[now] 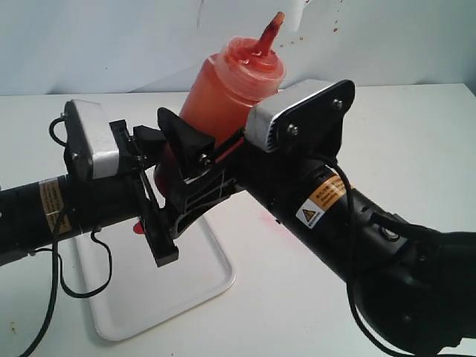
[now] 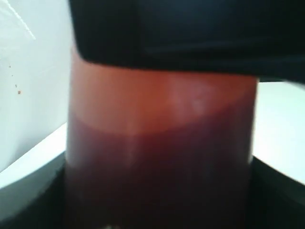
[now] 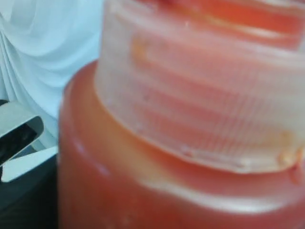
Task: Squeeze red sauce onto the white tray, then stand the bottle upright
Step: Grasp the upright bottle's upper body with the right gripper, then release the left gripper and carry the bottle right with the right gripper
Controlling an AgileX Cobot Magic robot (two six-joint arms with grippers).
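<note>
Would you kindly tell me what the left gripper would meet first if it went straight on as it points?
The bottle: it fills the space right ahead of the left gripper, seemingly between its jaws.

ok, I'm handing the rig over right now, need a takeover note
Left gripper: its fingers flank the bottle low on the body; I cannot tell whether they clamp it.
Right gripper: looks shut on the bottle mid-body.
Bottle: nozzle up, leaning a little, apparently over the white tray; its base is hidden.
Done: a blob of red sauce lies on the tray.
Left: stand the bottle upright and release.
</note>
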